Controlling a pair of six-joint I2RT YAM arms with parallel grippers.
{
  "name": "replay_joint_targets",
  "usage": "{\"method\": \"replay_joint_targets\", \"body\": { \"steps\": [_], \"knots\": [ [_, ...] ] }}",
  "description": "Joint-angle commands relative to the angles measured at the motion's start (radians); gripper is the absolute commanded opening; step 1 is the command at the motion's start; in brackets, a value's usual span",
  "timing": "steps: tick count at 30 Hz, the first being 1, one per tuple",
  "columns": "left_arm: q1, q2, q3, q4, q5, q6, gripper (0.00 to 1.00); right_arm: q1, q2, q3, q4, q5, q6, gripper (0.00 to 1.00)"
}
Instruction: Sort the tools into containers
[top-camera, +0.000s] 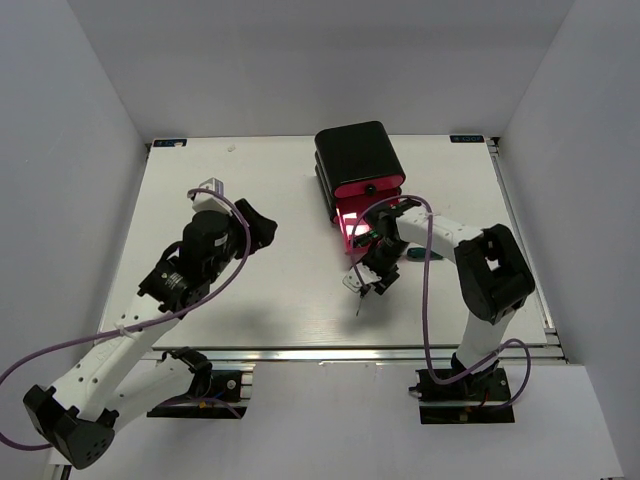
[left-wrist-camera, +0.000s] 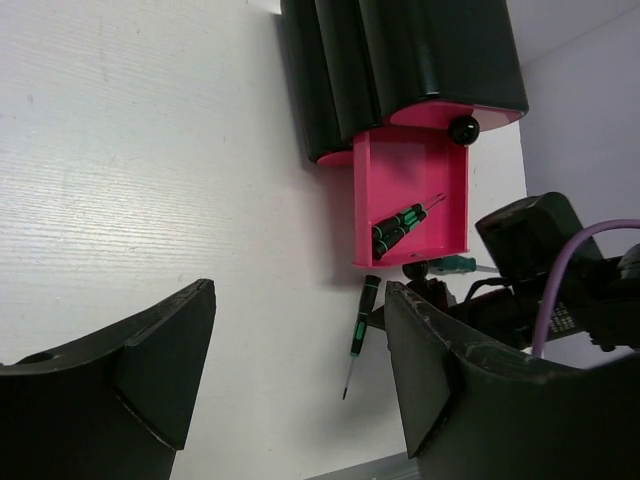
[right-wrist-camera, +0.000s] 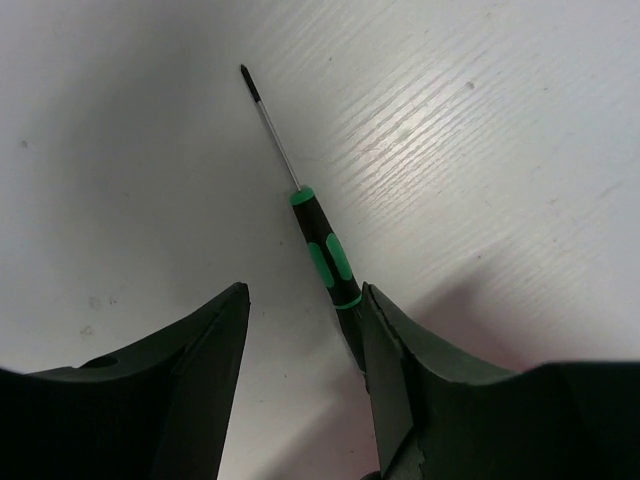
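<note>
The black box (top-camera: 358, 152) holds pink drawers; the middle drawer (top-camera: 350, 226) is pulled out. In the left wrist view this drawer (left-wrist-camera: 384, 175) contains thin screwdrivers (left-wrist-camera: 398, 225). One thin black-and-green screwdriver (top-camera: 359, 298) lies on the table in front of it, also in the left wrist view (left-wrist-camera: 359, 328). My right gripper (top-camera: 371, 284) is open low over it; in the right wrist view (right-wrist-camera: 304, 300) the screwdriver (right-wrist-camera: 325, 250) has its handle end between the jaws, against the right finger (right-wrist-camera: 395, 350). The larger green-handled screwdriver (top-camera: 421, 255) lies right of the drawer. My left gripper (top-camera: 260, 227) is open and empty. The wrench is out of view.
White walls enclose the table (top-camera: 250, 300) on the left, back and right. The right arm's purple cable (top-camera: 425, 300) loops over the table's right half. The left arm stretches diagonally over the left half.
</note>
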Motion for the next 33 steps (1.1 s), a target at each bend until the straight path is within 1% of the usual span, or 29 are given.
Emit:
{"method": "replay_joint_targets", "body": {
  "steps": [1, 11, 14, 15, 17, 18, 20, 21, 24, 27, 28, 30, 31, 32, 33],
  "knots": [
    [-0.001, -0.021, -0.010, -0.013, -0.033, -0.024, 0.78, 0.027, 0.026, 0.015, 0.015, 0.085, -0.252, 0.54],
    [-0.001, -0.019, -0.033, 0.013, -0.031, -0.038, 0.78, 0.081, 0.066, -0.009, 0.087, 0.142, -0.162, 0.50],
    [-0.001, -0.018, -0.034, 0.021, -0.030, -0.041, 0.79, 0.093, 0.065, -0.028, 0.083, 0.162, -0.142, 0.44],
    [-0.001, -0.015, -0.038, 0.022, -0.027, -0.044, 0.79, 0.096, 0.058, -0.037, 0.081, 0.168, -0.136, 0.40],
    [-0.001, -0.012, -0.044, 0.033, -0.021, -0.047, 0.79, 0.095, 0.049, -0.058, 0.081, 0.186, -0.131, 0.35],
    [-0.001, -0.012, -0.047, 0.039, -0.019, -0.050, 0.79, 0.096, 0.039, -0.081, 0.083, 0.191, -0.123, 0.28],
    [-0.001, -0.006, -0.057, 0.057, -0.012, -0.055, 0.79, 0.095, 0.028, -0.100, 0.083, 0.197, -0.091, 0.21],
    [-0.001, -0.004, -0.059, 0.062, -0.008, -0.058, 0.79, 0.095, 0.016, -0.109, 0.077, 0.193, -0.078, 0.16],
    [-0.001, 0.011, -0.065, 0.082, 0.001, -0.058, 0.79, 0.095, -0.017, -0.109, 0.046, 0.139, -0.004, 0.08],
    [-0.001, 0.033, -0.061, 0.094, 0.008, -0.053, 0.79, 0.095, -0.055, -0.048, -0.046, 0.018, 0.106, 0.01],
    [-0.001, 0.039, -0.061, 0.097, 0.010, -0.052, 0.79, 0.095, -0.066, 0.008, -0.072, -0.055, 0.145, 0.00],
    [-0.001, 0.056, -0.056, 0.111, 0.013, -0.050, 0.79, 0.095, -0.087, 0.071, -0.139, -0.126, 0.237, 0.00],
    [0.000, 0.063, -0.054, 0.123, 0.016, -0.049, 0.79, 0.095, -0.109, 0.130, -0.160, -0.181, 0.313, 0.00],
    [0.001, 0.070, -0.054, 0.130, 0.018, -0.049, 0.79, 0.095, -0.122, 0.153, -0.172, -0.201, 0.353, 0.00],
    [-0.001, 0.077, -0.050, 0.136, 0.019, -0.047, 0.79, 0.095, -0.153, 0.173, -0.174, -0.217, 0.433, 0.00]
  ]
}}
